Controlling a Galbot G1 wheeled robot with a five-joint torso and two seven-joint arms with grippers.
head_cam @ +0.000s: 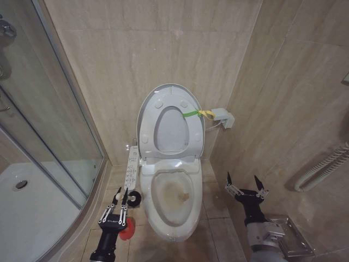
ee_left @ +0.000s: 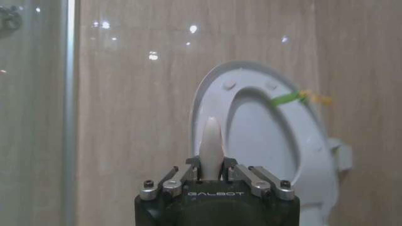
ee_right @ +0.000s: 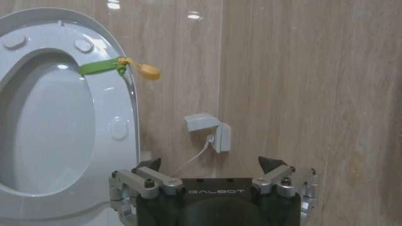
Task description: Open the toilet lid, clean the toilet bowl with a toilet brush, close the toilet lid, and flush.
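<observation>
- The toilet brush (head_cam: 127, 230) is held up off the floor, just beside the left side of the toilet bowl (head_cam: 173, 199); its thin white handle is clamped in the left tool (head_cam: 121, 195).
- The brush looks light and stiff, and the smooth handle may slip, so a grip low on the stick seems safer.
- The toilet lid (head_cam: 170, 123) stands upright against the wall.
- The right tool (head_cam: 246, 184) hangs wide, holding nothing, to the right of the bowl.

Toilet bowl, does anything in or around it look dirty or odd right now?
Yes: the toilet bowl has a brownish-yellow stain inside, around its bottom. Also odd, a green-and-yellow strap is tied at the raised toilet lid's edge.
</observation>
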